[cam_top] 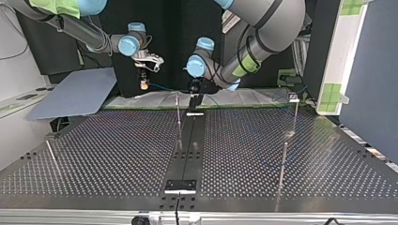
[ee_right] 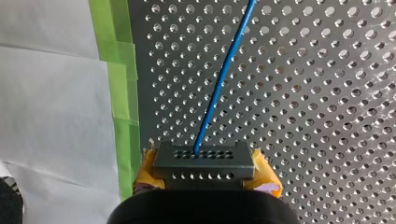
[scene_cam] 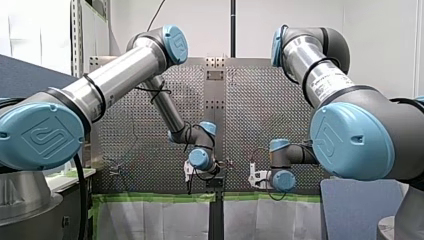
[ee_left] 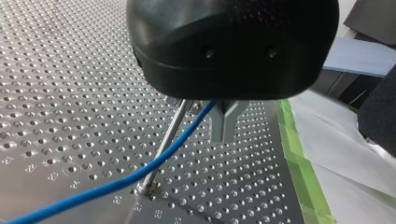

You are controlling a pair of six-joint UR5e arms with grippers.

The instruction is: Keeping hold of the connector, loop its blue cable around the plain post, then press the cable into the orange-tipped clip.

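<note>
My right gripper point(ee_right: 203, 186) has yellow pads and is shut on a grey connector point(ee_right: 203, 161). The blue cable point(ee_right: 222, 74) leaves the connector's face and runs ahead over the perforated plate. In the left wrist view the blue cable point(ee_left: 140, 172) rises under the black body of my left gripper point(ee_left: 226, 126), whose grey fingers are pressed together where the cable meets them. The plain metal post point(ee_left: 168, 140) stands right beside the cable and crosses it. In the top view my left gripper point(cam_top: 194, 101) hangs just beside that post point(cam_top: 179, 117), and my right gripper point(cam_top: 143, 82) is further to the view's left.
More thin posts point(cam_top: 283, 161) point(cam_top: 50, 152) stand on the perforated table, one with a small head point(cam_top: 293, 97) at the far right. Green tape point(ee_left: 299, 163) and white sheet mark the plate's edge. A grey-blue board point(cam_top: 75, 93) lies at the top view's left.
</note>
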